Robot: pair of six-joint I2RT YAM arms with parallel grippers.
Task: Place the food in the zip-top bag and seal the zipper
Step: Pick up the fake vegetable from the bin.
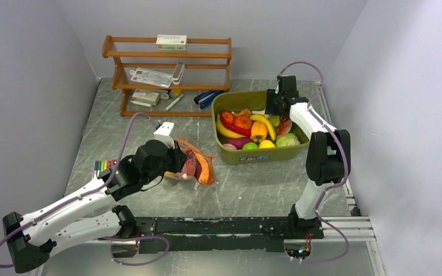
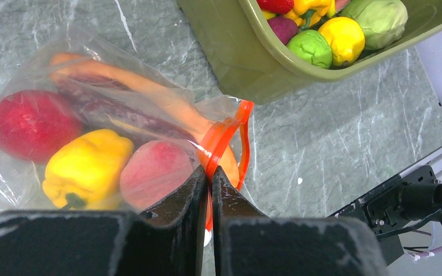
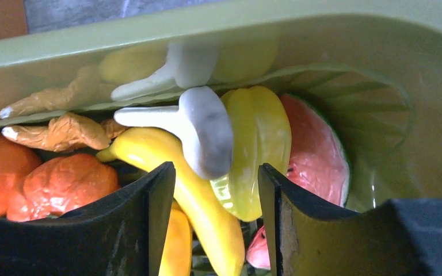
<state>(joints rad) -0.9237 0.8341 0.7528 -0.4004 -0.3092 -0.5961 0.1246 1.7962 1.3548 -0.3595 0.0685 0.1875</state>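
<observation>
The left arm lies low over the table [image 1: 253, 190]. It runs from its base at the near left corner diagonally toward the middle, and the wrist is bent toward the bag [image 1: 198, 164]. The left gripper [image 2: 208, 175] is pressed together, and between its two fingers it pinches the zipper [image 2: 224, 135], the red-orange strip at the mouth of the bag. The strip makes an open loop beside the fingers, so the mouth is not closed there.

The bag rests on the table, left of the green tub [image 1: 265, 154] and near its front corner. Inside the bag I can see a red apple [image 2: 31, 123], a yellow pepper [image 2: 86, 167], a peach [image 2: 155, 169] and a long carrot [image 2: 144, 92].

The right arm stands up from its base. Its elbow is high, and the forearm reaches forward to the far right part of the tub. The right gripper [image 3: 216, 172] points down into the tub with its fingers spread, and it holds nothing. Under it lie a white mushroom [image 3: 201, 129], a banana [image 3: 178, 172], a yellow-green fruit [image 3: 259, 144] and a slice of watermelon [image 3: 316, 149]. In the wrist view the mushroom shows between the two fingers, but I cannot tell if they touch it.

Behind the bag stands a wooden shelf [image 1: 167, 75], and some coloured pens [image 1: 103, 165] lie beside the left arm.
</observation>
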